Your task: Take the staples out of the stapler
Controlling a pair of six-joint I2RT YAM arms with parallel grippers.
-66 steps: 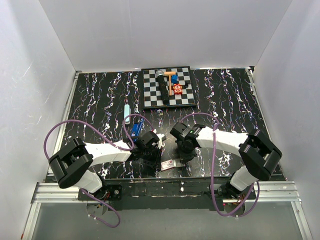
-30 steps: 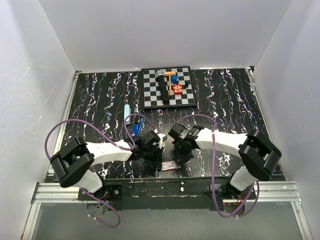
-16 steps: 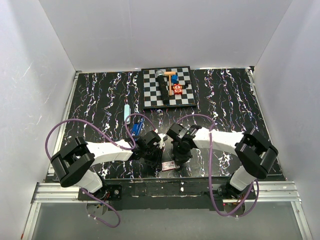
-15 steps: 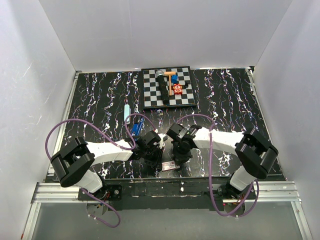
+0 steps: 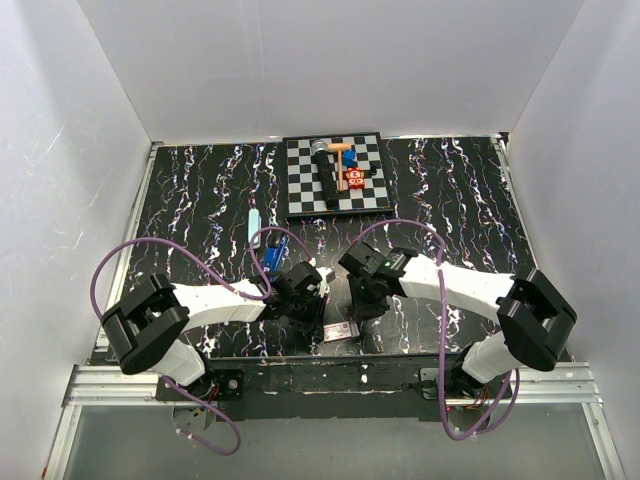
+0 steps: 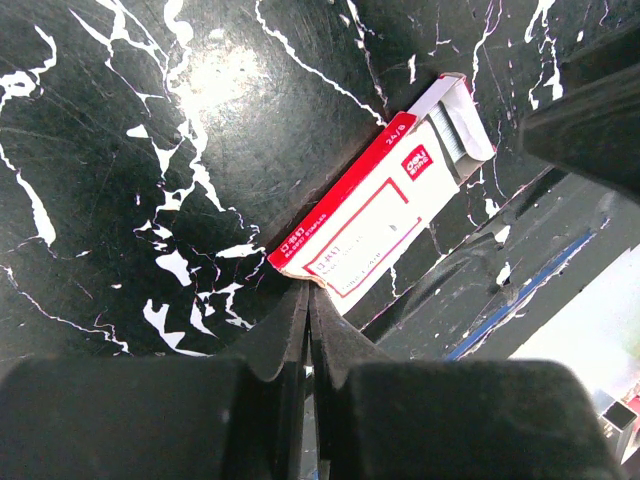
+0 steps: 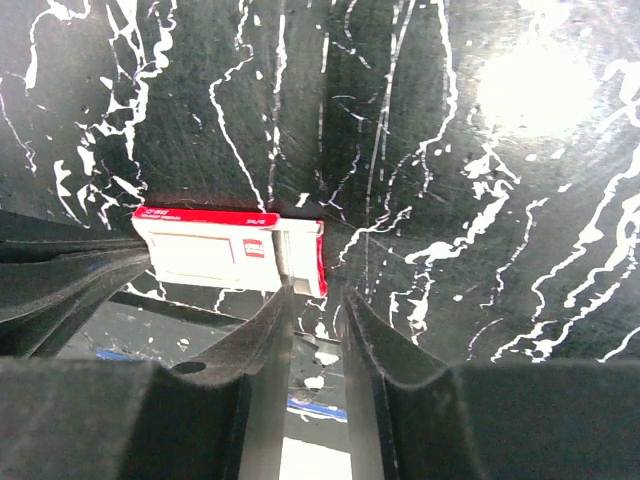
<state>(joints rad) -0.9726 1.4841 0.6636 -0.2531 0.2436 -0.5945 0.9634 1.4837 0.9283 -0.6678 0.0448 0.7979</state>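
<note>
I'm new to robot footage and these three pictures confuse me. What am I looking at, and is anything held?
Two robot arms stand at the near edge of a black marbled table. The wide picture looks down from above and behind them; the other two come from a camera on each wrist, looking along its fingers. The left gripper is shut, the right gripper slightly open; the left one pinches the end of a small white-and-red box, the right one holds nothing. Both point down at the box lying flat near the table's front edge. The blue stapler lies just beyond the left arm. A checkered board with small items sits at the back.
</note>
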